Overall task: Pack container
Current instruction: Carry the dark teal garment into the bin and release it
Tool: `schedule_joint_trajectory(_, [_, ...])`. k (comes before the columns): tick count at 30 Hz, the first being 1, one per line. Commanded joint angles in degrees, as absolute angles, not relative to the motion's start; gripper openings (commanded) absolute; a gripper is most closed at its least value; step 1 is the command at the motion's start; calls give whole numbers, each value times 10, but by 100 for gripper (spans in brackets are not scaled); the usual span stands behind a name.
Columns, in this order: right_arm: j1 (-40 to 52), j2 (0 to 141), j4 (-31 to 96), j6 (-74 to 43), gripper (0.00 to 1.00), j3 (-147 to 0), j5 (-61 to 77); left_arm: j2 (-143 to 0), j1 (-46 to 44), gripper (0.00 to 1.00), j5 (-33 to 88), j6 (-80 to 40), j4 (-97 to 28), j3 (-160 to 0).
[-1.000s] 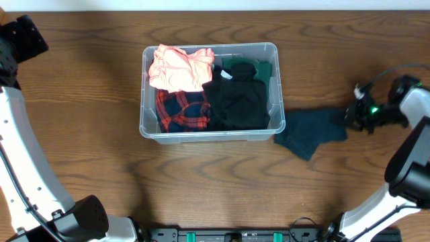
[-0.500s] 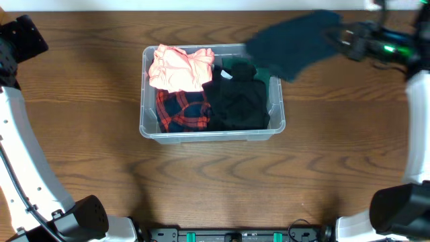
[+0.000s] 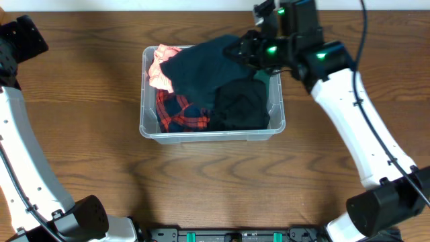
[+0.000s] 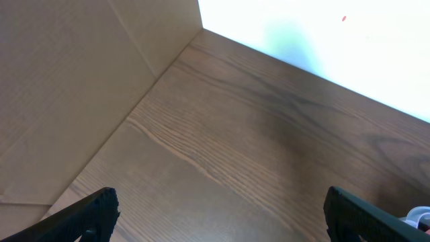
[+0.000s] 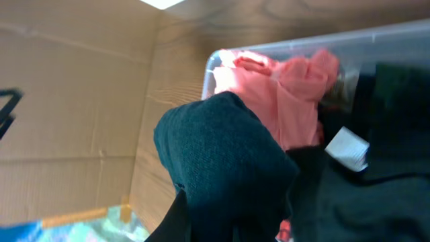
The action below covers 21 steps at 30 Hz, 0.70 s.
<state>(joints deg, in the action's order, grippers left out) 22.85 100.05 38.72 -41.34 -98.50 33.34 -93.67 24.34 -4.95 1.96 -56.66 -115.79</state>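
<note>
While the left fingers [image 4: 87, 212] hang spread and empty over the brown wooden table [image 3: 80, 168], the clear rectangular plastic container [image 3: 149, 128] sits mid-table; the right fingers [image 3: 244, 50], clenched on a dark teal cloth garment [image 3: 198, 70] draped over it, should lower before releasing so nothing overhangs.

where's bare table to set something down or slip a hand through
Bare wood: the strip of table on the robot's side of the container, and the stretch between its left wall and the left arm. Crowded: the container is full of clothes, and the right gripper holds a dark garment over it.
</note>
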Motion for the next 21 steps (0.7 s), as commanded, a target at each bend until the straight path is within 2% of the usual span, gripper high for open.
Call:
schedule_joint_trajectory(1, [267,1024,386,-521,1,-983,269,-941,246,98,-56,23,-568,-1155])
schedule_joint_trajectory(9, [319,1100,406,-557,1,-981,294,-941,246,98,-56,23,-568,-1155])
schedule_joint_trajectory(17, [330,1110,555,-496,3,-981,190,-941,246,98,-56,23,-568,-1155])
schedule_joint_trajectory(18, [332,1110,568,-486,8,-981,177,-941,246,98,-56,23,-568,-1155])
schedule_joint_trajectory(20, [335,1110,568,-453,37,-981,166,-941,246,98,-56,23,-568,-1155])
schedule_joint_trajectory(21, [335,1108,559,-439,45,-981,165,-941,246,98,-56,23,-568,-1155])
